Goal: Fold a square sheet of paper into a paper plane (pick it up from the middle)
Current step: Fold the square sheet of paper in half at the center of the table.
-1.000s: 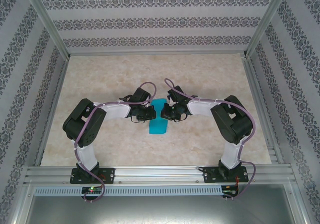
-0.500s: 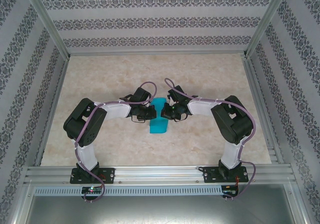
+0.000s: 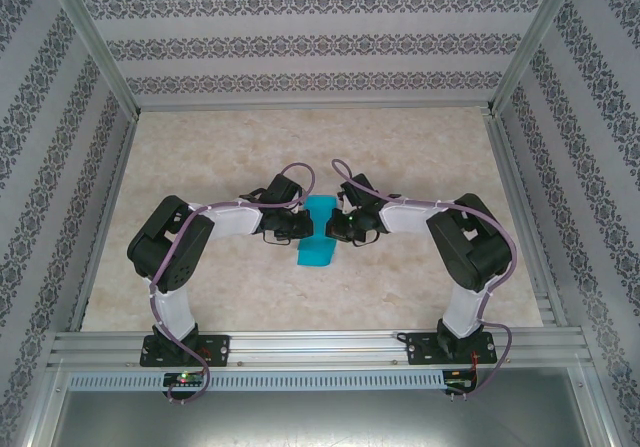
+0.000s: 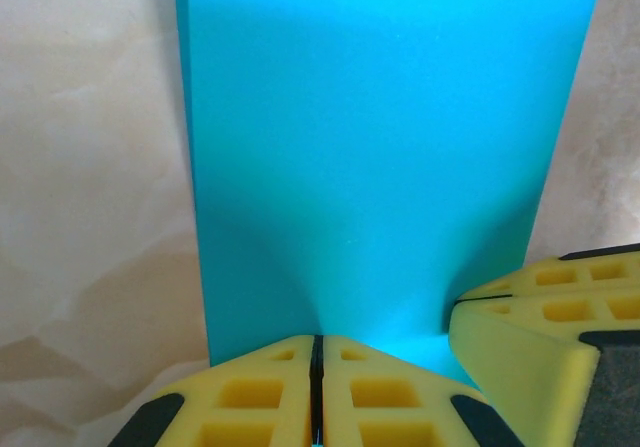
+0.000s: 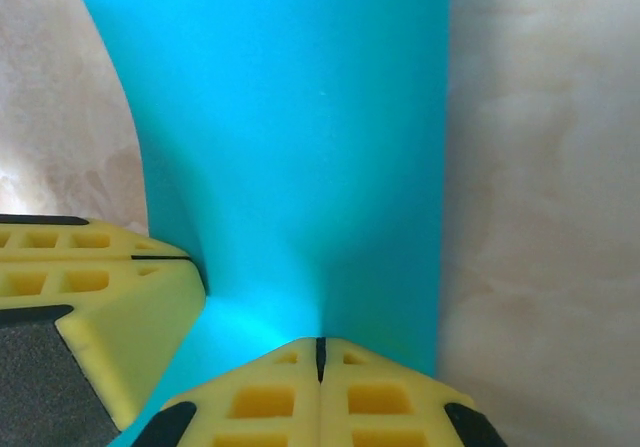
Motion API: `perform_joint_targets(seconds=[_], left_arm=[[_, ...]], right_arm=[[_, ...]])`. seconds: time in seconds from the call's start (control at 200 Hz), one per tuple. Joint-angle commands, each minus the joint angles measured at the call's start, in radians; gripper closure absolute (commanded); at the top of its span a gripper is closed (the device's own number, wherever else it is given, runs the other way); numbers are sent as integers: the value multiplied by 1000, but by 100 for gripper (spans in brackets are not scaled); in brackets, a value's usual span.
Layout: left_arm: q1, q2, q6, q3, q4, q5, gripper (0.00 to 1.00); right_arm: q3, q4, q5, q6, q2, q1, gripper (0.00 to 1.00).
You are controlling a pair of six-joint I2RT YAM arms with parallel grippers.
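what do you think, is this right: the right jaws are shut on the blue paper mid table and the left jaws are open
Not quite: the left gripper also has its jaws shut on the blue paper, as the left wrist view shows. The rest holds: the right gripper grips it mid table.
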Motion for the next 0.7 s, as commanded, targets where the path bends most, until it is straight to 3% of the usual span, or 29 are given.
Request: perform_joint_targets(seconds=[0.0, 0.44, 0.694], left_arm=[[-10, 77, 32, -35, -115, -81, 89], [-9, 72, 59, -27, -146, -97, 89], [-9, 73, 68, -35, -161, -118, 89]], right_arm=[[-2, -30, 8, -6, -52, -10, 95], [113, 8, -13, -16, 69, -26, 97], [57, 42, 8, -38, 93, -71, 98]])
